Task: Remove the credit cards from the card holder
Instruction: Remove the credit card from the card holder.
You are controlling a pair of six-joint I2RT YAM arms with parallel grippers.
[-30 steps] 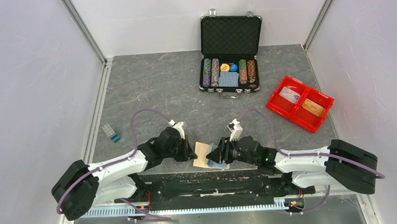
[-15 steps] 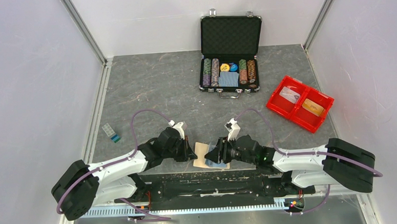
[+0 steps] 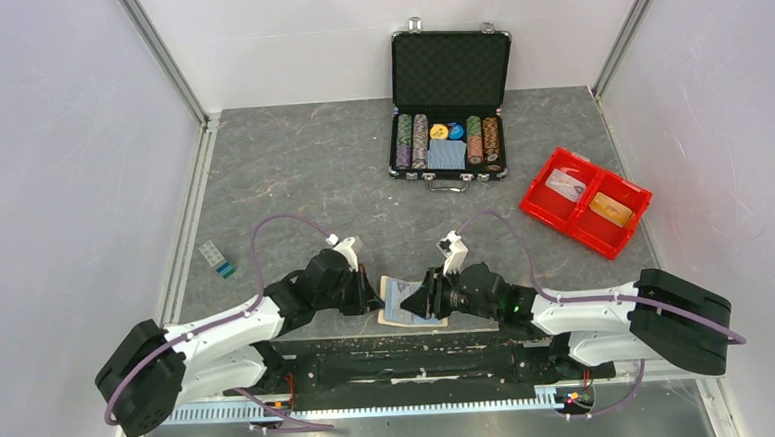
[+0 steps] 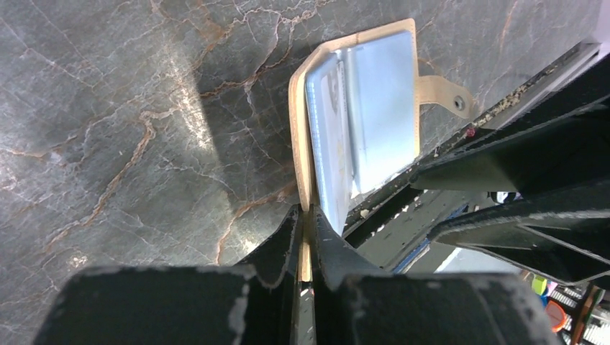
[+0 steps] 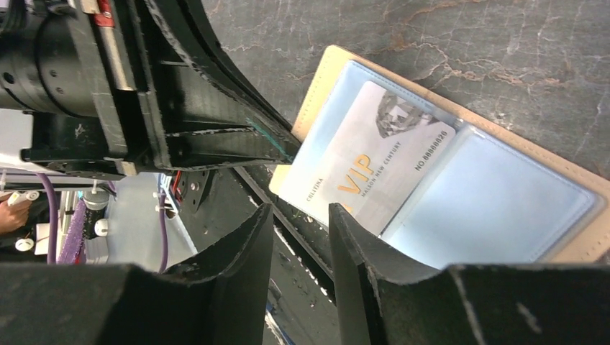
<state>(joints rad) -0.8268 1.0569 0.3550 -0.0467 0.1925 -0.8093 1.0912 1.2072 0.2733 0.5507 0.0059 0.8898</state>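
Note:
The tan card holder [image 3: 397,316] lies open at the table's near edge between both arms, its pale blue sleeves [image 4: 378,100] facing up and its snap tab [image 4: 446,93] sticking out. My left gripper [image 3: 375,298] [image 4: 306,226] is shut on the holder's tan cover edge. A pale card marked VIP [image 5: 367,169] lies on the sleeves, its end past the holder's edge. My right gripper [image 3: 418,302] [image 5: 298,226] is open, its fingers either side of that card's near end; contact cannot be told. A pale card with a teal end [image 3: 217,258] lies far left. An orange-yellow card [image 3: 611,208] lies in the red tray.
An open black chip case [image 3: 451,135] with poker chips stands at the back centre. The red tray [image 3: 585,201] at the right also holds a pale item [image 3: 565,182]. Metal frame rails [image 5: 216,93] run just past the table's near edge by the holder.
The holder's blue sleeves have turned up and to the left, now covering the tan inside. My right gripper has stayed over the holder; the left stays clamped.

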